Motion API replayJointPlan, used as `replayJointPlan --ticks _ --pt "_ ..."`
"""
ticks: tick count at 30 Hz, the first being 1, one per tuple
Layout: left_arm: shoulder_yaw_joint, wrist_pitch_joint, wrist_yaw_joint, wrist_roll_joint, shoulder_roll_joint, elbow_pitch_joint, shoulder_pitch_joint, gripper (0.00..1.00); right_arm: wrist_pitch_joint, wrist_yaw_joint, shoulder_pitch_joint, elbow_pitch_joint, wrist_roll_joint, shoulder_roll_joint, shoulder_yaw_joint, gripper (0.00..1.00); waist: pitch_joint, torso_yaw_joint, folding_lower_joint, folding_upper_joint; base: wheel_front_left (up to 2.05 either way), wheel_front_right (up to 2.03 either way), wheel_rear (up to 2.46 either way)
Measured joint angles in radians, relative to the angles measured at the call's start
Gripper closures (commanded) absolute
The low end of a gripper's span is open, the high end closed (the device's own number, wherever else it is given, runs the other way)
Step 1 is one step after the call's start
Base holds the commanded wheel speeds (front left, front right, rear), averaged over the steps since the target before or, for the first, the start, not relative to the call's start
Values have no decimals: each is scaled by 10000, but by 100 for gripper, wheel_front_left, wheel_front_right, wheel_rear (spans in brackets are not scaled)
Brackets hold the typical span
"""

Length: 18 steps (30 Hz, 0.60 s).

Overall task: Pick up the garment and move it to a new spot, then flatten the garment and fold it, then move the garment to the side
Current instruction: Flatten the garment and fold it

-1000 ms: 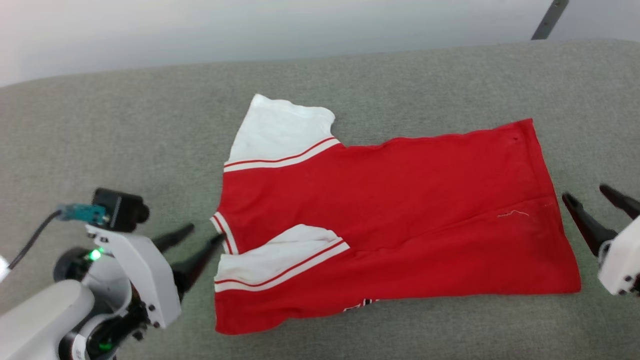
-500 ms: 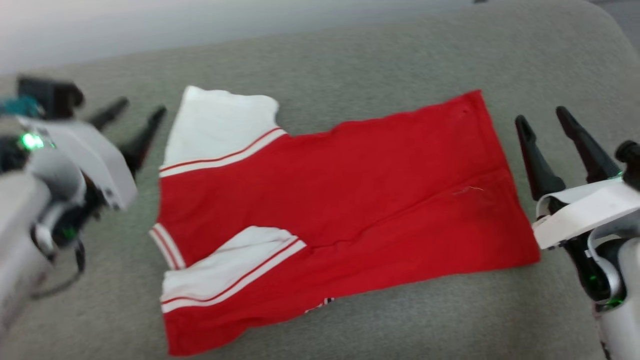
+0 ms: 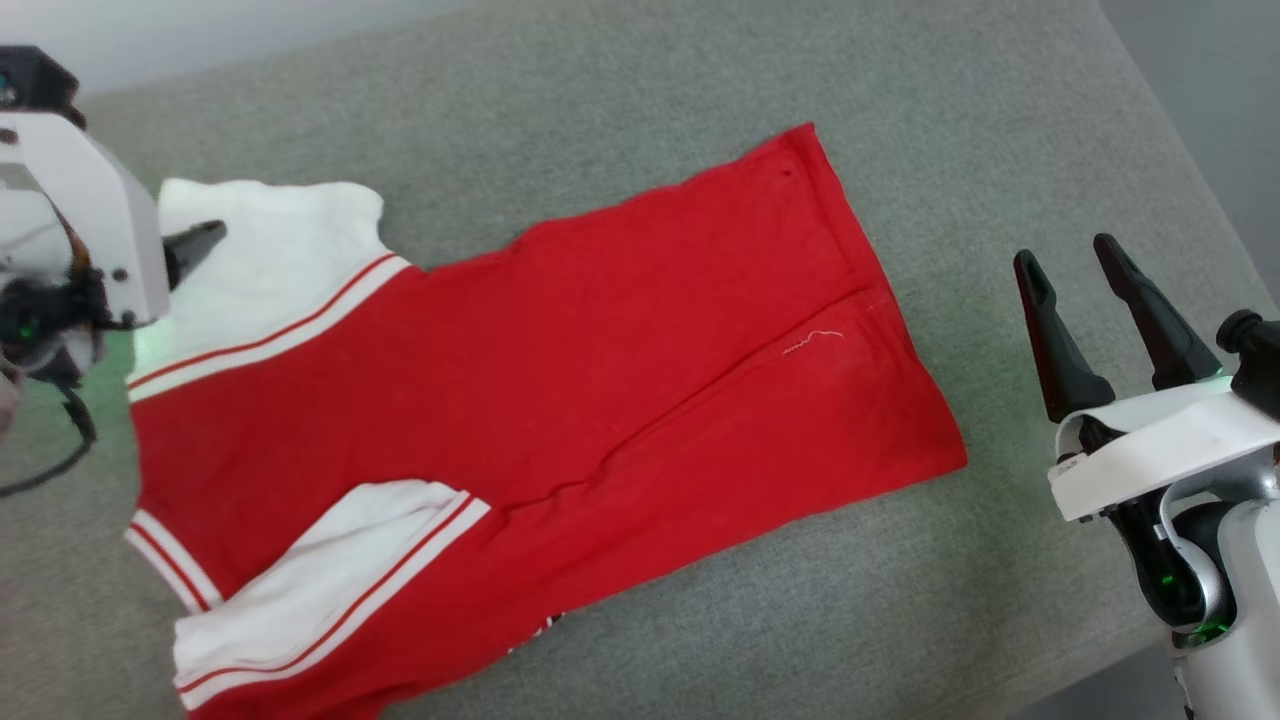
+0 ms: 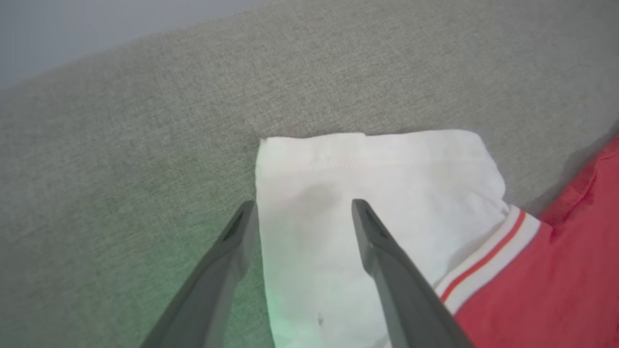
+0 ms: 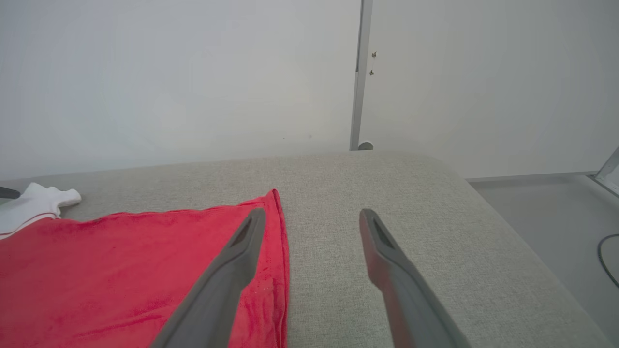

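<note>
The garment (image 3: 520, 400) lies flat on a grey padded surface, folded lengthwise. It is red, with white sleeves and striped trim at its left end, and a bit of black lettering peeks out at its near edge. My left gripper (image 4: 303, 207) is open at the far white sleeve (image 4: 387, 183). One finger is over the cloth and the other just off the sleeve's edge. In the head view one dark finger (image 3: 195, 245) pokes out from behind the white wrist housing. My right gripper (image 3: 1065, 255) stands open and empty, to the right of the garment's hem (image 5: 278, 251).
The grey padded surface (image 3: 650, 90) ends close behind my right gripper, with bare floor beyond its right edge. A pale wall and a metal post (image 5: 360, 72) stand behind it. A dark cable (image 5: 607, 256) lies on the floor at the right.
The head camera has swung, so the whole picture has shifted left. My left gripper has gone from the collar side up to the far white sleeve. My right gripper has risen beside the hem.
</note>
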Motion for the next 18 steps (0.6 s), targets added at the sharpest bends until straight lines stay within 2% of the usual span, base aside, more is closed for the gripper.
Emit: replayJointPlan --ticks 6,7,8,9,10,11,14,18 --pt "-144 819 113 38 -222 1012 -607 0 79 0 -13 -176 -2 27 -2 0 394 -259 0 1 0 0 0" --pt "-173 905 102 52 -265 1074 -718 3 117 0 -23 -194 0 33 -6 0 457 -277 0 0 0 0 0" --pt "-186 993 33 54 -311 1133 -837 45 140 0 -39 -209 0 31 -6 0 520 -286 0 0 0 0 0" --pt "-188 1043 -21 48 -351 1172 -913 66 199 0 -75 -226 6 23 0 0 579 -286 0 0 0 0 0" --pt "-173 1104 -82 8 -405 1212 -987 93 259 0 -156 -230 35 10 33 0 637 -280 0 0 0 0 0" --pt "-144 1118 -138 -54 -430 1252 -1040 100 332 0 -267 -242 82 -31 86 0 687 -265 0 0 0 0 0" --pt "-161 1151 -251 -107 -589 1323 -1189 100 901 0 -773 -178 324 -198 462 0 807 -181 0 0 0 0 0" --pt "-205 1007 -382 -105 -742 1377 -1349 100 2418 0 -1968 343 800 -608 1302 0 923 -17 0 0 0 0 0"
